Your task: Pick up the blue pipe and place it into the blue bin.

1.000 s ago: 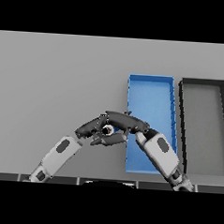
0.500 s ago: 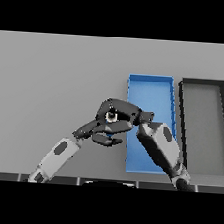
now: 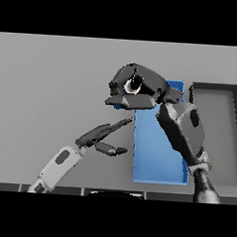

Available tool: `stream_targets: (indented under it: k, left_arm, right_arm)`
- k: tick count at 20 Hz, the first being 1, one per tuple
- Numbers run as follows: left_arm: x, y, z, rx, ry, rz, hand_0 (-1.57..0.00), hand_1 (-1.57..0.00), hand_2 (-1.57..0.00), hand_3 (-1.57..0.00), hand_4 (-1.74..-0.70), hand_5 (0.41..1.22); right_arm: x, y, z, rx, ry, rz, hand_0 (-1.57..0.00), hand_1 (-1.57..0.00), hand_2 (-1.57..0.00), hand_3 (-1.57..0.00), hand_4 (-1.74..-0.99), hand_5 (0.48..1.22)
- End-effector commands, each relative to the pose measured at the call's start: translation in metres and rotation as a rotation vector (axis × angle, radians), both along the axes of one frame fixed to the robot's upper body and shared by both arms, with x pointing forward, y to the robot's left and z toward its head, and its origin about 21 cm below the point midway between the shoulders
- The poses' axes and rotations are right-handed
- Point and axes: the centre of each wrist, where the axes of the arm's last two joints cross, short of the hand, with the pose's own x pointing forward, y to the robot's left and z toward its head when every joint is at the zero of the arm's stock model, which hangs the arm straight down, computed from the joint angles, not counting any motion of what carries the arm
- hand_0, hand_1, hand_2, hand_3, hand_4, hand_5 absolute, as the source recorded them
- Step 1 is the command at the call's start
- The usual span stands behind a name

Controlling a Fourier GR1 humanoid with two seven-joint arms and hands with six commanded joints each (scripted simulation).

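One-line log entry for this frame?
right hand: fingers curled on blue pipe, raised at blue bin left edge | left hand: open, empty | dark bin: right of blue bin

The right hand point(image 3: 137, 87) and arm hide much of the blue bin point(image 3: 158, 157).

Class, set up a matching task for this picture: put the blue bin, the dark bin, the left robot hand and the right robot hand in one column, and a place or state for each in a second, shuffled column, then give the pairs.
1 blue bin
2 dark bin
3 left robot hand
4 right robot hand

A fingers straight, holding nothing
B far right of the table
C raised, curled round something
D beside the dark bin

Pairs: 1-D, 2-B, 3-A, 4-C
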Motion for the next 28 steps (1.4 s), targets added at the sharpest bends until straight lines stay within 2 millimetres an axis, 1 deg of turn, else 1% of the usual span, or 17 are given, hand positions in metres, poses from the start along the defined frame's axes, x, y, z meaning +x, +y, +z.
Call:
stream_targets:
  k: [1, 3, 5, 7, 8, 11, 14, 17, 19, 20, 21, 22, 23, 24, 26, 27, 28]
  left_arm:
    - [-0.001, -0.002, 0.0, 0.005, 0.004, 0.002, 0.0, 0.0, 0.0, 0.0, -0.86, 0.484]
    - [-0.002, -0.001, 0.001, 0.018, 0.011, 0.011, 0.0, 0.0, 0.0, 0.0, -0.85, 0.484]
    - [0.002, 0.003, 0.004, 0.02, -0.008, 0.019, 0.0, 0.0, 0.0, 0.0, -0.84, 0.477]
    - [0.001, -0.001, 0.003, 0.036, -0.004, 0.027, 0.0, 0.0, 0.0, 0.0, -0.83, 0.47]
    - [-0.001, 0.005, 0.001, 0.03, -0.004, 0.03, 0.0, 0.0, 0.0, 0.0, -0.83, 0.467]
    - [-0.003, 0.001, 0.002, 0.03, -0.013, 0.035, 0.0, 0.0, 0.0, 0.0, -0.83, 0.461]
    - [-0.002, 0.006, 0.002, 0.026, -0.022, 0.038, 0.0, 0.0, 0.0, 0.0, -0.83, 0.463]
    - [-0.003, 0.008, 0.003, 0.032, -0.012, 0.027, 0.0, 0.0, 0.0, 0.0, -0.83, 0.468]
    - [-0.004, 0.004, 0.002, 0.039, -0.008, 0.031, 0.0, 0.0, 0.0, 0.0, -0.83, 0.47]
    - [-0.002, 0.006, 0.003, 0.041, -0.01, 0.039, 0.0, 0.0, 0.0, 0.0, -0.83, 0.47]
    - [-0.005, 0.006, 0.0, 0.043, -0.008, 0.034, 0.0, 0.0, 0.0, 0.0, -0.83, 0.47]
    - [-0.003, 0.007, 0.001, 0.045, -0.006, 0.038, 0.0, 0.0, 0.0, 0.0, -0.83, 0.47]
    - [-0.002, 0.006, 0.003, 0.043, -0.007, 0.04, 0.0, 0.0, 0.0, 0.0, -0.83, 0.471]
    - [-0.003, 0.004, 0.004, 0.037, -0.006, 0.031, 0.0, 0.0, 0.0, 0.0, -0.83, 0.472]
    - [-0.005, 0.004, 0.001, 0.042, -0.006, 0.03, 0.0, 0.0, 0.0, 0.0, -0.83, 0.475]
    - [-0.005, 0.007, 0.001, 0.046, -0.004, 0.033, 0.0, 0.0, 0.0, 0.0, -0.83, 0.474]
    - [-0.006, 0.002, 0.001, 0.044, 0.002, 0.035, 0.0, 0.0, 0.0, 0.0, -0.83, 0.474]
  right_arm:
    - [0.008, -0.006, 0.006, 0.01, 0.001, -0.06, -1.57, -1.57, -1.57, -1.57, -1.497, 1.221]
    - [0.022, -0.017, 0.01, -0.002, 0.002, -0.166, -1.57, -1.57, -1.57, -1.57, -1.498, 1.221]
    - [0.046, -0.041, 0.005, -0.018, 0.047, -0.302, -1.57, -1.57, -1.57, -1.57, -1.498, 1.221]
    - [0.061, -0.059, -0.007, -0.05, 0.118, -0.383, -1.57, -1.57, -1.57, -1.57, -1.499, 1.221]
    - [0.07, -0.073, -0.017, -0.06, 0.161, -0.432, -1.57, -1.57, -1.57, -1.57, -1.499, 1.221]
    - [0.079, -0.099, -0.046, -0.085, 0.276, -0.554, -1.57, -1.57, -1.57, -1.57, -1.499, 1.221]
    - [0.078, -0.119, -0.081, -0.131, 0.383, -0.635, -1.57, -1.57, -1.57, -1.57, -1.499, 1.221]
    - [0.071, -0.132, -0.12, -0.198, 0.508, -0.72, -1.57, -1.57, -1.57, -1.57, -1.499, 1.221]
    - [0.063, -0.141, -0.137, -0.226, 0.605, -0.794, -1.57, -1.57, -1.57, -1.57, -1.499, 1.221]
    - [0.061, -0.143, -0.144, -0.261, 0.644, -0.822, -1.57, -1.57, -1.57, -1.57, -1.499, 1.221]
    - [0.059, -0.144, -0.152, -0.294, 0.661, -0.842, -1.57, -1.57, -1.57, -1.35, -1.548, 1.221]
    - [0.056, -0.148, -0.162, -0.329, 0.68, -0.853, -1.57, -1.57, -1.57, -1.08, -1.586, 1.221]
    - [0.052, -0.151, -0.171, -0.368, 0.692, -0.857, -1.57, -1.57, -1.57, -1.18, -1.569, 1.221]
    - [0.046, -0.149, -0.184, -0.389, 0.723, -0.846, -1.57, -1.57, -1.57, -1.04, -1.603, 1.221]
    - [0.041, -0.147, -0.199, -0.465, 0.756, -0.862, -1.57, -1.57, -1.57, -0.69, -1.653, 1.205]
    - [0.042, -0.147, -0.203, -0.494, 0.782, -0.88, -1.57, -1.57, -1.57, -0.87, -1.617, 1.194]
    - [0.042, -0.15, -0.209, -0.51, 0.828, -0.901, -1.57, -1.57, -1.57, -1.01, -1.583, 1.199]
